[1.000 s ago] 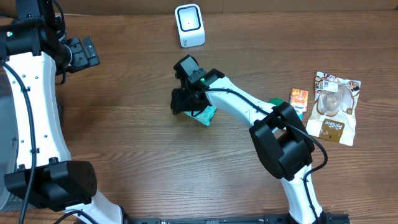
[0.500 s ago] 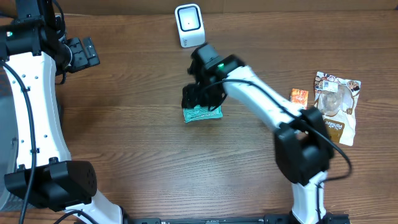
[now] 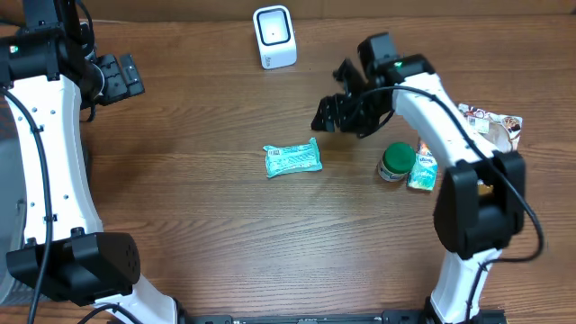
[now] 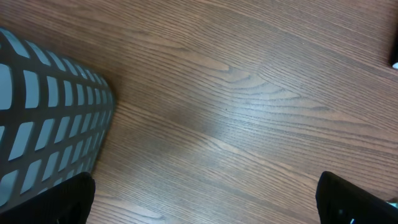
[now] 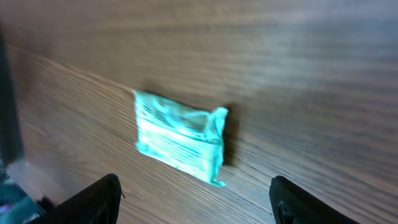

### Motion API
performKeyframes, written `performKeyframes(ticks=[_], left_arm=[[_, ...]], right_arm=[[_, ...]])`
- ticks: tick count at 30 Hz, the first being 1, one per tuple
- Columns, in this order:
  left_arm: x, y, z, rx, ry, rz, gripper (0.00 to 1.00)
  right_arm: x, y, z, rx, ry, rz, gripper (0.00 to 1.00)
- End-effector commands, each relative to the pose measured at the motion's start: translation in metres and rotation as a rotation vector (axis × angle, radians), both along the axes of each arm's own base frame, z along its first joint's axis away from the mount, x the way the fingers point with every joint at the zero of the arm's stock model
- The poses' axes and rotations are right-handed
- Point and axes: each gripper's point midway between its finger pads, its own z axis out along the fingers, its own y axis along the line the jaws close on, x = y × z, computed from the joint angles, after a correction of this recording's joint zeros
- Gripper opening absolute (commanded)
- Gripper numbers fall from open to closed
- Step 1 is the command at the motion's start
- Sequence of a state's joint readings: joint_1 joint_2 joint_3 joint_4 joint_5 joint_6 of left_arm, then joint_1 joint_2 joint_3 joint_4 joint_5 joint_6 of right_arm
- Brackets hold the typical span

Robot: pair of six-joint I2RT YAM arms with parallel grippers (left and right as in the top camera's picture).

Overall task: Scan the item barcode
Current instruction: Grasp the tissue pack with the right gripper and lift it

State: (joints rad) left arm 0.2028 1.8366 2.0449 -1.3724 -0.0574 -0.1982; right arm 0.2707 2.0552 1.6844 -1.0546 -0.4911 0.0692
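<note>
Your right tool [image 5: 194, 182] hangs over the surface [image 3: 198, 225] with its fingers spread and nothing between them. The teal packet [image 3: 292, 159] lies flat near the middle of the wood. In the overhead view it is at that tool's 7 o'clock, clear of it. The scanner [image 3: 274, 37] stands at the packet's 12 o'clock, well apart. Your left tool [image 4: 205, 179] is spread wide too, holding nothing.

The right wrist view is blurred, so print on the teal packet [image 5: 180, 138] cannot be read. The right arm [image 3: 430, 94] hides most of the snack bag [image 3: 509, 126].
</note>
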Motion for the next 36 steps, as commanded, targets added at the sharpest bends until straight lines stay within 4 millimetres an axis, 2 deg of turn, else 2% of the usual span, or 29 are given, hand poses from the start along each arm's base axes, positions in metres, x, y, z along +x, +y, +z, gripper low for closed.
performKeyframes(ticks=[1, 11, 15, 26, 28, 30, 33, 34, 36], left_arm=[[-0.002, 0.0, 0.014, 0.021, -0.033, -0.019, 0.99], [-0.002, 0.0, 0.014, 0.021, -0.033, -0.019, 0.99], [-0.002, 0.0, 0.014, 0.021, -0.033, -0.019, 1.0], [-0.002, 0.0, 0.014, 0.021, -0.033, -0.019, 1.0], [-0.002, 0.0, 0.014, 0.021, -0.034, -0.019, 1.0], [-0.002, 0.0, 0.014, 0.021, -0.033, -0.019, 0.99], [-0.002, 0.0, 0.014, 0.021, -0.033, -0.019, 1.0], [-0.002, 0.0, 0.014, 0.021, -0.034, -0.019, 1.0], [-0.002, 0.0, 0.014, 0.021, -0.033, -0.019, 0.99]], right_arm=[[-0.014, 0.018, -0.029, 0.026, 0.036, 0.096, 0.77], [-0.012, 0.031, -0.061, 0.062, 0.078, 0.089, 0.76], [-0.019, 0.036, -0.071, 0.072, 0.117, 0.1, 0.66], [-0.045, 0.067, -0.096, 0.045, 0.182, 0.16, 0.55], [-0.046, 0.069, -0.107, 0.022, 0.2, 0.139, 0.48], [-0.045, 0.069, -0.12, 0.018, 0.222, 0.112, 0.31], [-0.042, 0.07, -0.121, 0.022, 0.219, 0.102, 0.1], [-0.042, 0.071, -0.119, 0.029, 0.218, 0.103, 0.06], [-0.041, 0.075, -0.115, 0.059, 0.222, 0.106, 0.04]])
